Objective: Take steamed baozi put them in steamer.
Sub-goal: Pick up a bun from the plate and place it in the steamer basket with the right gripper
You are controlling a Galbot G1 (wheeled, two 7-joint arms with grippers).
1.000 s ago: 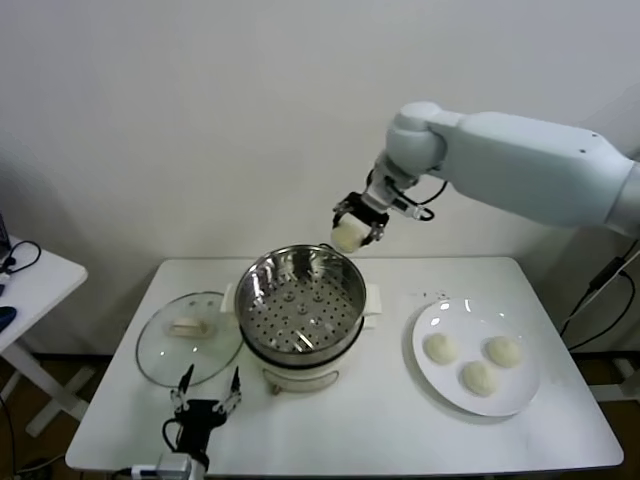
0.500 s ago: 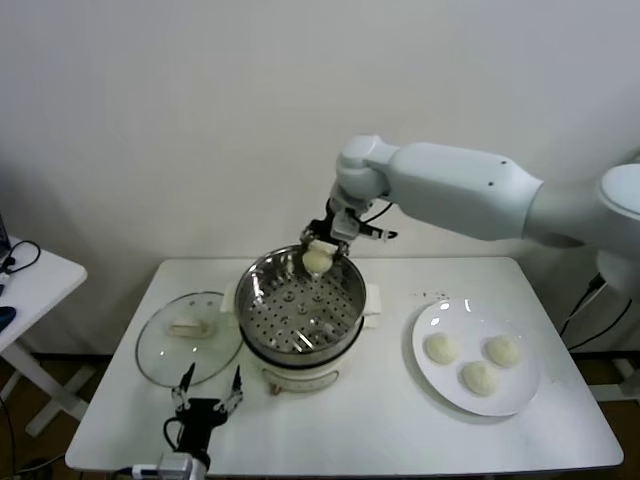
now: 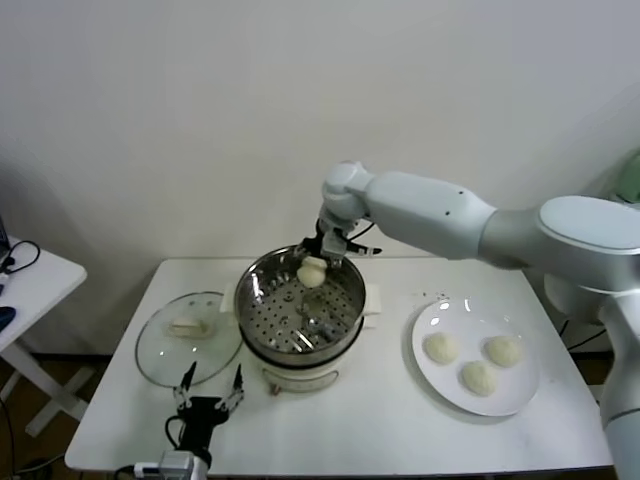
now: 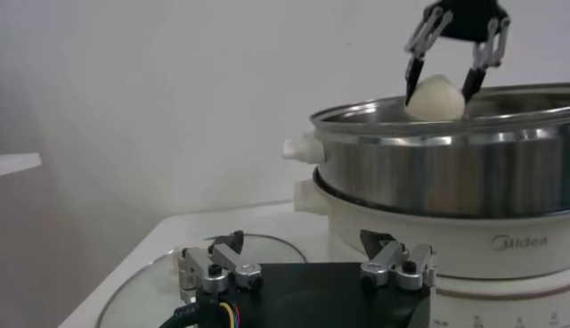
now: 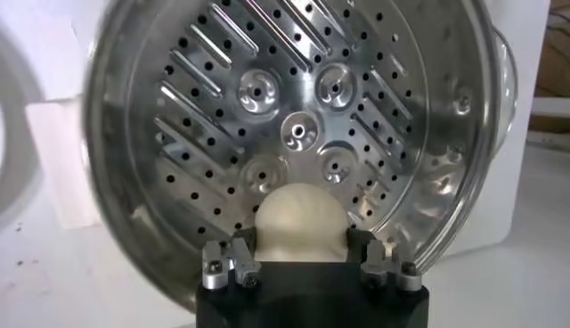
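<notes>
Hanging just above the steamer's (image 3: 300, 310) far rim, one baozi (image 3: 312, 271) sits pinched in the right claw (image 3: 314, 268), fingers closed on its sides. Below, the perforated tray lies bare. Three baozi (image 3: 477, 362) wait on the plate (image 3: 440, 385) (well apart, rightward). The left claw (image 3: 208, 402) rests spread wide near the table's (image 3: 380, 430) front edge, beside the lid (image 3: 187, 335).

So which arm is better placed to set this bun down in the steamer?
The right arm. Its tool already grips a bun just above the steamer and its holed tray. The left tool sits open, low at the table's front edge beside the glass lid.
</notes>
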